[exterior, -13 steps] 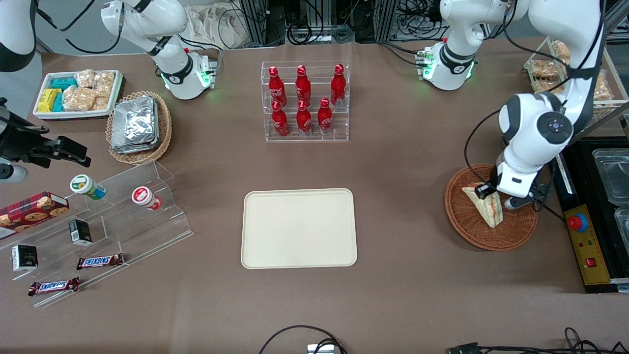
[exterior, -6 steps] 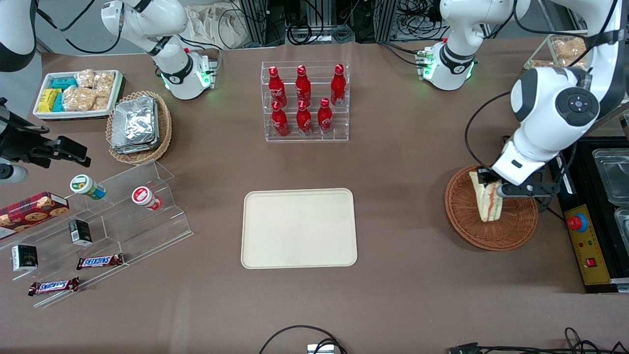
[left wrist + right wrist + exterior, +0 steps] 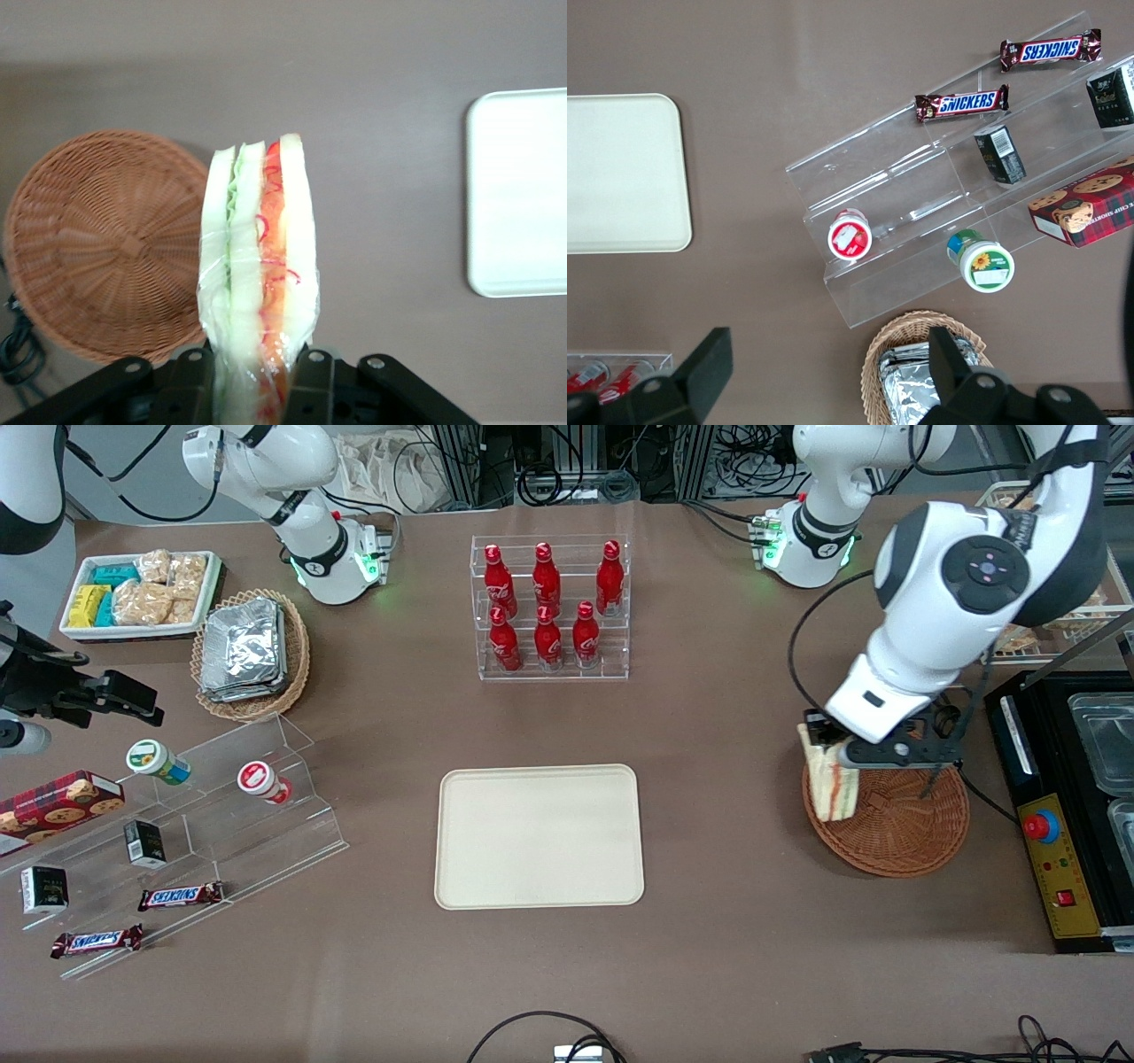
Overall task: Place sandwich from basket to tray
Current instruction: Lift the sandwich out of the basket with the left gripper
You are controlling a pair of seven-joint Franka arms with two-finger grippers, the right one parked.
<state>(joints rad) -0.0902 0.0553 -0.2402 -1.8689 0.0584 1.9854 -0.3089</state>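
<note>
- Lifted clear of the wicker basket (image 3: 895,824): sandwich (image 3: 833,779), now hanging over its 9 o'clock rim.
- End effector (image 3: 257,376) clenched on the sandwich's upper end.
- Remaining: carry toward 9 o'clock over bare surface (image 3: 726,779) to cream tray (image 3: 539,837), well apart.

The gripper (image 3: 257,372), closed on the sandwich (image 3: 259,266), is running off the left wrist picture's edge, so only its fingers' front ends are showing. The sandwich's held end is disappearing between them. The tray (image 3: 518,204) is being cut by that picture's border. In the front view, the arm is covering part of the basket (image 3: 895,833).
</note>
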